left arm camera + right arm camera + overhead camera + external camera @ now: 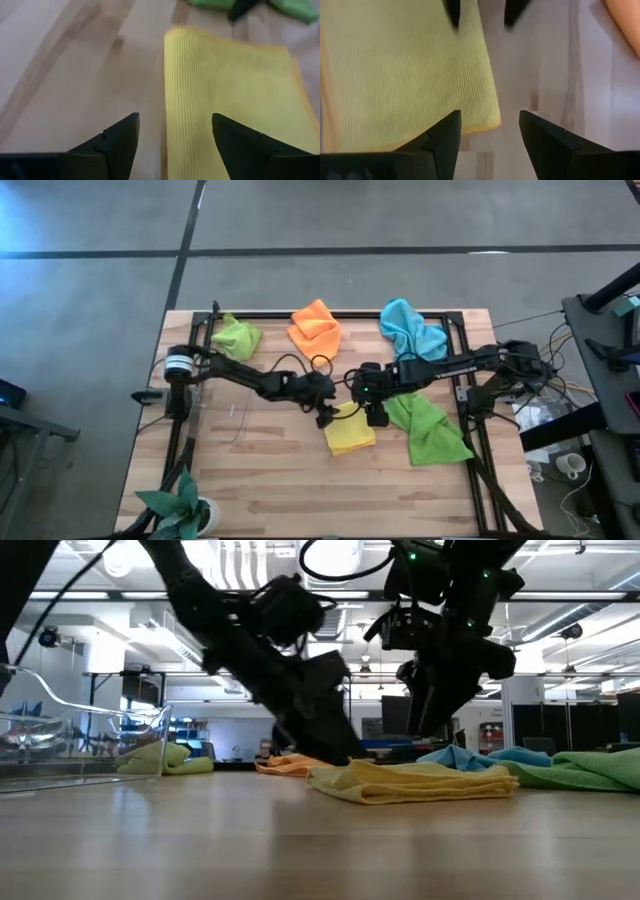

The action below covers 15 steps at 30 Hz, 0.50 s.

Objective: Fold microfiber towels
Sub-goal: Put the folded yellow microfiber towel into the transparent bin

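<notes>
left gripper point(325, 416): hovering with fingers spread, grasping nothing, at the edge of the folded yellow ribbed microfiber towel point(350, 432).
right gripper point(376, 416): released too, at the towel's opposite edge.
yellow towel: lying flat between both grippers.
handling: probably light, limp, non-slippery; pinching a corner is looking best.

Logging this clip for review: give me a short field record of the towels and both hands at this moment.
yellow towel: folded flat, mid-table, between both hands
left hand: open, at the yellow towel's edge, holding nothing
right hand: open, above the yellow towel's other side, holding nothing
darker green towel: crumpled, right of the yellow one
lime green towel, orange towel, light blue towel: bunched along the far edge
</notes>
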{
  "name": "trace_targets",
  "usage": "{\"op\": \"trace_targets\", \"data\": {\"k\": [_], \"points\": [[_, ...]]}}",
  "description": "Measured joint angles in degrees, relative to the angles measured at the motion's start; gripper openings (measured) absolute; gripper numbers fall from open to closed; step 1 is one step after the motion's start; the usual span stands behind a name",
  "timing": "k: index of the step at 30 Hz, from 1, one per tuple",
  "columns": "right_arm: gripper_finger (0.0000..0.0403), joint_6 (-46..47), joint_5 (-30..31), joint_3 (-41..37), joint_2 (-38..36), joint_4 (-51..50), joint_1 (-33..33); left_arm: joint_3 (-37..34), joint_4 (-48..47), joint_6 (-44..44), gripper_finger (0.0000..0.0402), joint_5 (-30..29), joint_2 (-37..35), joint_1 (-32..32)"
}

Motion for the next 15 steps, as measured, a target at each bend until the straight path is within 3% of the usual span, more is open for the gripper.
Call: {"op": "trace_targets", "data": {"k": [9,15], "points": [[0.0199,3.8,0.2,0.8,-4.3,-7.4,0.4,9.2,-13.9,1.4,0.0235,0.4,4.5,0.9],[0.0199,5.9,1.5,-0.4,-7.8,-7.4,0.9,9.5,-13.0,0.3,0.0202,1.9,6.2,0.3]]}}
